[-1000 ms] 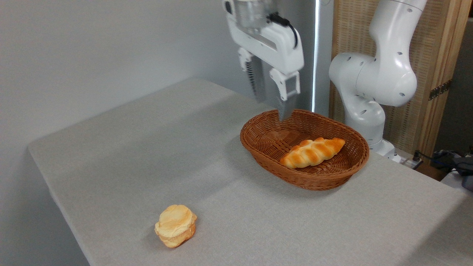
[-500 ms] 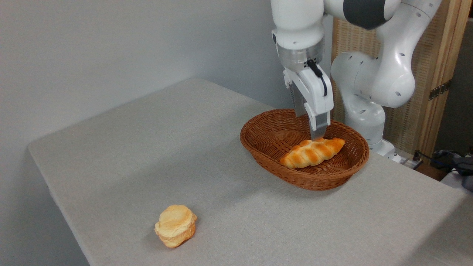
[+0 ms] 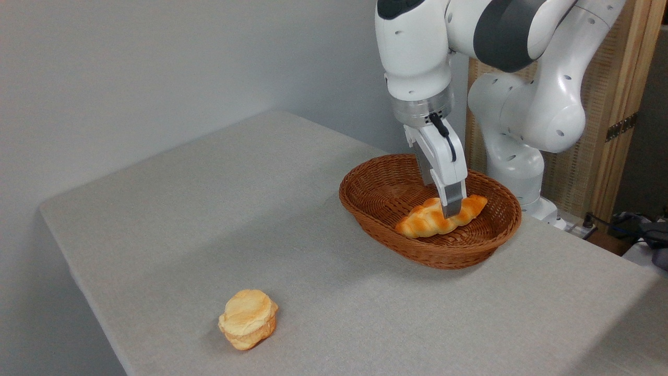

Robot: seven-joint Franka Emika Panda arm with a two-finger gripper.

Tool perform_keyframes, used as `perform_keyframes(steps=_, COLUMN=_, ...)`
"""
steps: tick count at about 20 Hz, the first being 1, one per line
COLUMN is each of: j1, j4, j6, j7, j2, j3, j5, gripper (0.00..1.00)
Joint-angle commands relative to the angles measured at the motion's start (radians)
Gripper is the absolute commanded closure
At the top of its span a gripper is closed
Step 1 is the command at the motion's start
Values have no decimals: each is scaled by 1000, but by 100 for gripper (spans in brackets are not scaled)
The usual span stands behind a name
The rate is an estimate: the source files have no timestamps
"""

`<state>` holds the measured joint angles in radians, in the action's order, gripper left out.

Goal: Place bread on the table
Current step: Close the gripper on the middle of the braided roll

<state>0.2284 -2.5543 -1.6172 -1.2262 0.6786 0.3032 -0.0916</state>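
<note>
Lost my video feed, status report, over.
Tool down over bread, grip unconfirmed. Bread in basket. Bun far off on table.

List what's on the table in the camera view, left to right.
Round bun → wicker basket → braided bread lying in the basket, with the gripper down at its middle.

The wicker basket (image 3: 485, 248) sits on the table (image 3: 209, 209) toward its right rear. The braided roll (image 3: 425, 222) lies inside it. The round bun (image 3: 248, 318) rests on the table, front left, well apart.
</note>
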Motion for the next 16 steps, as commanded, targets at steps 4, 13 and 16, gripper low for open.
perform_keyframes(steps=4, j1=19, j4=-37, j6=-53, j7=-10, j2=-11, j3=16, j5=-17, gripper=0)
perform_keyframes(steps=13, j1=39, j4=-81, j6=-105, j7=-10, j2=-20, j3=16, j5=-17, gripper=0)
perform_keyframes(steps=16, j1=43, j4=-101, j6=-131, j7=-9, j2=-22, j3=16, j5=-17, gripper=1)
